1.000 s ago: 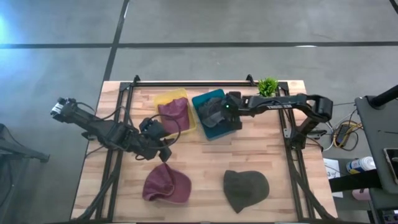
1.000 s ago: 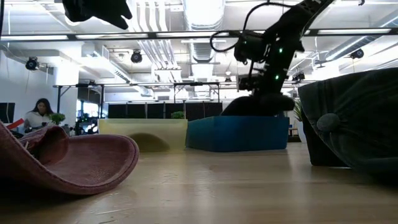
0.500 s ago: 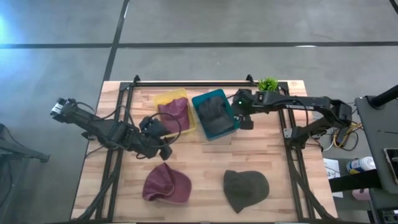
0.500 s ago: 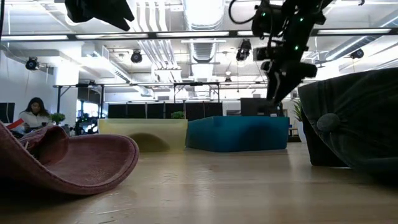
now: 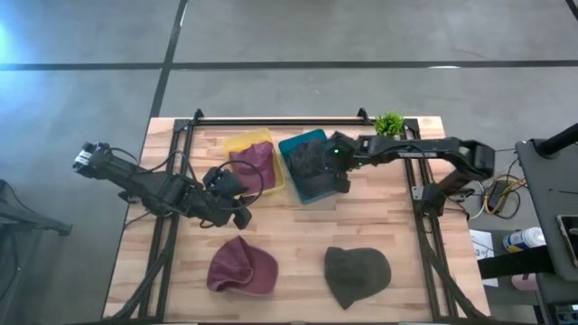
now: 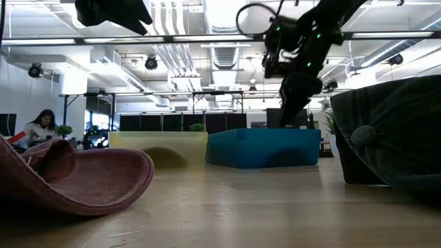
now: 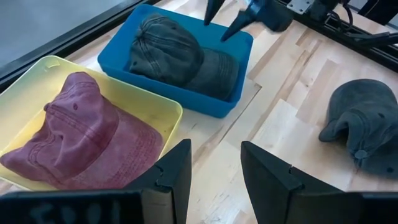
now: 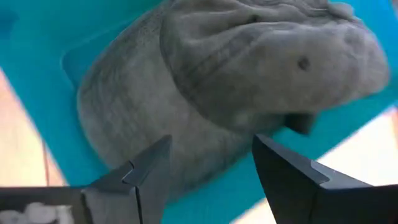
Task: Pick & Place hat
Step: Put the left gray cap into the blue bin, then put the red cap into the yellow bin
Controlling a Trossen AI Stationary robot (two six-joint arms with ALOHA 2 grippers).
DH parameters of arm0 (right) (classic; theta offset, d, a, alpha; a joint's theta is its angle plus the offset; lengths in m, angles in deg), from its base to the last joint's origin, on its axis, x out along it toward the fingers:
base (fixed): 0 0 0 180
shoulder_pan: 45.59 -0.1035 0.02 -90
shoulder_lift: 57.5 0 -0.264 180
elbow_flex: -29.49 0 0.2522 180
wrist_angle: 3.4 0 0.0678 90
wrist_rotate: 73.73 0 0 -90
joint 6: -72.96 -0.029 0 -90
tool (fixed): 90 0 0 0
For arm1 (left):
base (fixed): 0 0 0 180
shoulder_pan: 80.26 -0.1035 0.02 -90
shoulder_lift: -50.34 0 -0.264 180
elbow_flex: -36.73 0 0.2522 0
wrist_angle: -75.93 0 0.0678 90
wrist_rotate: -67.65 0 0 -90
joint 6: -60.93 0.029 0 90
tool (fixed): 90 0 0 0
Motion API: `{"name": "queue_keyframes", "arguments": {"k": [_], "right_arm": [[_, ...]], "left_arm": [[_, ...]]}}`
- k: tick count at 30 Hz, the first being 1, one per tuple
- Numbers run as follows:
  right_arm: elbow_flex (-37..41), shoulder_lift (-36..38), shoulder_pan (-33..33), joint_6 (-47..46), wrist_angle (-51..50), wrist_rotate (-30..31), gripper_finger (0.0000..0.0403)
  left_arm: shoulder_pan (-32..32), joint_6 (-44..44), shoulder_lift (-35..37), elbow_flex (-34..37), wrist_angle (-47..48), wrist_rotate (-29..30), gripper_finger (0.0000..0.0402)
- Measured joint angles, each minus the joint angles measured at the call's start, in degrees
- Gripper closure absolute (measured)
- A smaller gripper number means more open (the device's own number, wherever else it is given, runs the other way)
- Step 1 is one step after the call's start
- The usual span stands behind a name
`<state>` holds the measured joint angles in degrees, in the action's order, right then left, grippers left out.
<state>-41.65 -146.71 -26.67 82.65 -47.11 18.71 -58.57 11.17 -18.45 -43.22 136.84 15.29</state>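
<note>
Right end effector (image 5: 336, 168): fingers spread, empty, back over the blue bin (image 5: 293, 147) after swinging aside. Grey cap (image 8: 230, 87) lies directly beneath it, released; placement looks complete. Left end effector (image 7: 212, 163): parted, idle.

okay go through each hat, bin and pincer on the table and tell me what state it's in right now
Grey hat in blue bin: lying inside, released.
Maroon hat in yellow bin: lying inside.
Loose maroon hat: on table, crumpled.
Loose grey hat: on table.
Right pincer: open, empty, above the blue bin.
Left pincer: open, empty, hovering.
</note>
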Motion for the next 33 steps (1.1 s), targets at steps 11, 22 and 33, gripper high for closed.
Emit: {"name": "queue_keyframes", "arguments": {"k": [11,22,33], "right_arm": [[-7.9,-14.4,-0.1,-0.5,4.4,3.3,0.0189],[-14.0,-10.8,-0.2,0.8,-2.2,6.3,0.0188],[-8.2,5.2,-9.7,-5.5,-11.8,4.8,0.0188]], "left_arm": [[0.0,-0.7,0.0,0.0,-0.7,0.0,0.0268],[0.0,-0.2,0.0,4.0,-0.6,-12.7,0.0268],[5.7,1.4,-0.1,14.5,-6.8,-42.1,0.0268]]}}
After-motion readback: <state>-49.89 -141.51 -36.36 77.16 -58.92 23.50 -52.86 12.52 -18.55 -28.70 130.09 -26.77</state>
